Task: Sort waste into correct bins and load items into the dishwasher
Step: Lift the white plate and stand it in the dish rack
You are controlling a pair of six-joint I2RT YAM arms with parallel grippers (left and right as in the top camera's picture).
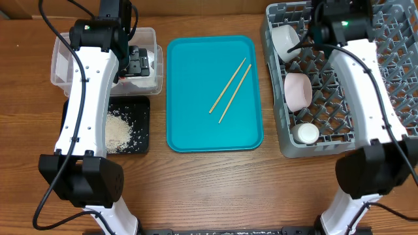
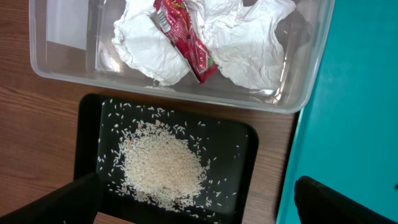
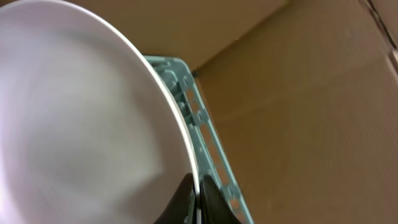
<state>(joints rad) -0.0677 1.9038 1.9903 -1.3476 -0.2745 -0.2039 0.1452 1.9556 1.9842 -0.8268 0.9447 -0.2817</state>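
chopsticks [image 1: 230, 90] lie side by side on the teal tray [image 1: 189, 130] at centre. white bowl [image 1: 285, 39] sits in the grey dish rack [image 1: 392, 39] at 2 o'clock, its rim pinched by the closed right gripper [image 3: 197, 183]. left gripper [image 2: 196, 182] hangs wide open and empty over the clear tub [image 2: 311, 74] at 10 o'clock, which holds napkins [image 2: 149, 43] and a red wrapper [image 2: 186, 43]; rice [image 2: 161, 165] lies in the black tray [image 2: 90, 137] at 9 o'clock
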